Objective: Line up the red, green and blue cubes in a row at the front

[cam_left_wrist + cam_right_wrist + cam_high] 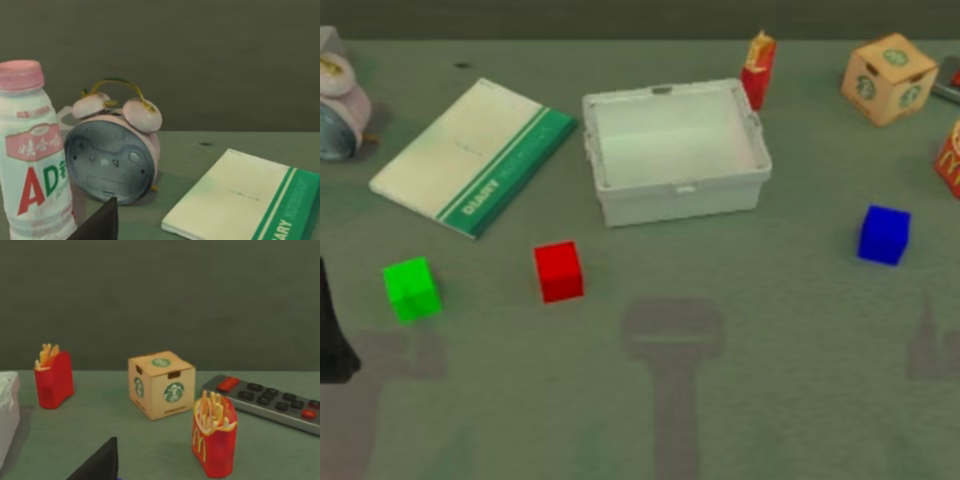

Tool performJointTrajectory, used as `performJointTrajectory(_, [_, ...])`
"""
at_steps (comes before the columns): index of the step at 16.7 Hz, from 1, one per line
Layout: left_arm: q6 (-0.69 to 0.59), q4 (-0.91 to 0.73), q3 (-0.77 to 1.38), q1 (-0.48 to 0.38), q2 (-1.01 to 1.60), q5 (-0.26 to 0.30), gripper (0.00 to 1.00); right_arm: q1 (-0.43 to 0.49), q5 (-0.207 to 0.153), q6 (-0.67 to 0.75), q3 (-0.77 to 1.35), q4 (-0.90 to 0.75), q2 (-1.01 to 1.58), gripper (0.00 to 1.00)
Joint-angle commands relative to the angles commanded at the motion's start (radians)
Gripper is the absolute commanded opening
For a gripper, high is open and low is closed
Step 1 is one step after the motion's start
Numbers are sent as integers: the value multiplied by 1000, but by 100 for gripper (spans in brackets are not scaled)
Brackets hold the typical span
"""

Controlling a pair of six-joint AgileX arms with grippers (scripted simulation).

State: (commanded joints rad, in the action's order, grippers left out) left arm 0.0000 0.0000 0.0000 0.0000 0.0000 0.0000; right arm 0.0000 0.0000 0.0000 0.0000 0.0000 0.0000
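Nearest us, left of the white bin (675, 195), sit the green cube (412, 289) and red cube (558, 271), the blue cube (883, 235) off right, so we judge no row formed and cannot tell either gripper's state.

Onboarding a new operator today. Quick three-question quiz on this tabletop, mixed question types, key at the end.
1. True or false: the red cube lies inside the white bin.
2. Multiple choice: which cube sits farthest toward the table's right? A) green cube B) red cube C) blue cube
3. Fill in: the word printed on the notebook's green stripe is ____.

Key:
1. False. It rests on the table in front of the bin.
2. C
3. DIARY
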Motion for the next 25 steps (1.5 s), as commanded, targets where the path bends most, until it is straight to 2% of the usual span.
performJointTrajectory(5, [33,-44,61,-15,62,-3,100,0,0,0,0,0,0,100])
performJointTrajectory(9, [142,-187,280,-72,294,-3,100,0,0,0,0,0,0,100])
performJointTrajectory(20, [593,-804,1170,-316,1474,0,100,0,0,0,0,0,0,100])
performJointTrajectory(25, [764,-1034,1511,-407,1885,1,100,0,0,0,0,0,0,100])
